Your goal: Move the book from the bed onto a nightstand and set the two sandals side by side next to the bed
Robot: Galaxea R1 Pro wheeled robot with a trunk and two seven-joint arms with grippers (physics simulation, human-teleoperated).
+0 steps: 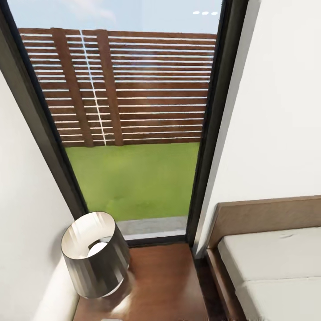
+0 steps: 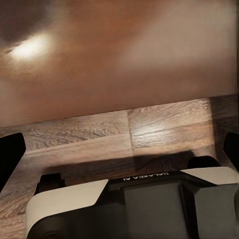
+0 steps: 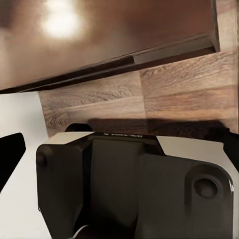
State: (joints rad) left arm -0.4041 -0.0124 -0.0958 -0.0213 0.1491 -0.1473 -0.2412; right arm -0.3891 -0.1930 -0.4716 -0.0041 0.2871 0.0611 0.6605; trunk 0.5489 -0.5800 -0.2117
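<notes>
Head cam down (wrists well above floor (image 2: 99, 134))

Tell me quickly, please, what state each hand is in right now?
Left hand: open, fingers spread wide, nothing between them; wood floor beyond.
Right hand: open, fingers apart, holding nothing.

— How was the head view lit?

— Daylight was admitted through the tall window (image 1: 133, 111); the lawn (image 1: 133, 183) and white walls (image 1: 276, 111) were rendered bright. Pale streaks of reflection were seen across the glass, and a soft sheen was cast on the nightstand (image 1: 165, 285) beside the lamp (image 1: 96, 254).

— And the wrist views?

— Both were dimmer and softly blurred. A glare spot was caught on the glossy wood (image 2: 30, 47) in the left wrist view, another (image 3: 62, 22) in the right. Dark shadows were thrown on the floorboards (image 2: 149, 134).
</notes>
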